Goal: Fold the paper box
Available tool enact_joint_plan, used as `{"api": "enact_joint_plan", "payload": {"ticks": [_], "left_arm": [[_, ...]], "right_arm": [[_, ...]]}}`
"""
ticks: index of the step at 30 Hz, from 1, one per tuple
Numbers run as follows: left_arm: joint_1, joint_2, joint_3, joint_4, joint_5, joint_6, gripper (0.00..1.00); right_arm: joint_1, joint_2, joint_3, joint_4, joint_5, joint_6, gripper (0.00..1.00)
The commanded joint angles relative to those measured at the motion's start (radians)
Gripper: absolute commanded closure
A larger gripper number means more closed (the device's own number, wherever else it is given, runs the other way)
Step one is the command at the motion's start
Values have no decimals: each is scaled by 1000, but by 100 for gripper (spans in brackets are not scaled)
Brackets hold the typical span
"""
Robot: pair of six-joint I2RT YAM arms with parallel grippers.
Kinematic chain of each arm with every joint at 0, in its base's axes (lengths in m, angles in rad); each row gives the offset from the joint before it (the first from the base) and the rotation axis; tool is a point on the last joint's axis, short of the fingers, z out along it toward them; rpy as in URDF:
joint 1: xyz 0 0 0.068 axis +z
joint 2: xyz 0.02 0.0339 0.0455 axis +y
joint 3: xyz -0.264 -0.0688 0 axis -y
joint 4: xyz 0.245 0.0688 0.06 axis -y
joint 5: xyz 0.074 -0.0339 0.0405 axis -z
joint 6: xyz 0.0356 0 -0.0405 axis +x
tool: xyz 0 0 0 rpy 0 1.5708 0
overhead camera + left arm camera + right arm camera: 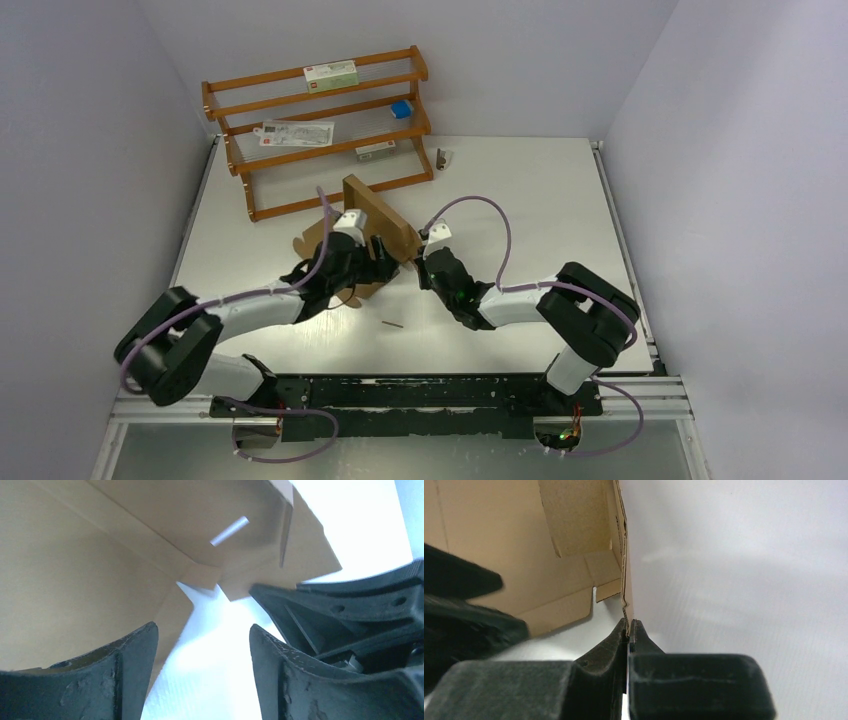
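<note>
The paper box is a brown cardboard sheet, partly raised, with one large panel standing tilted in the middle of the table. In the right wrist view my right gripper is shut on the thin edge of an upright panel of the paper box. In the top view the right gripper sits at the panel's right end. My left gripper is at the box's near side. In the left wrist view it is open and empty over the white table, with cardboard just beyond its left finger.
A wooden rack stands at the back left, holding a white red-labelled carton, a small blue box and flat packets. A small dark object lies behind the box. A small dark stick lies near the front.
</note>
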Motion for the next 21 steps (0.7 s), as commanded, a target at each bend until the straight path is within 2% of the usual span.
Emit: {"api": "enact_joint_plan", "payload": {"ticks": [1,6,11,17,21], "left_arm": [[85,-114,20,-167,-67,87,25],[257,-137,85,-223,-56,218,18],[424,-28,164,-170,63,300,18],[524,96,216,-32,177,445,19],[581,159,226,74,293,507,23]], "right_arm": [[5,15,-10,31,-12,-31,100],[5,18,-13,45,-49,-42,100],[5,18,-16,48,-70,-51,100],[5,18,-15,48,-112,-60,100],[5,19,-10,49,-136,-69,100]]}}
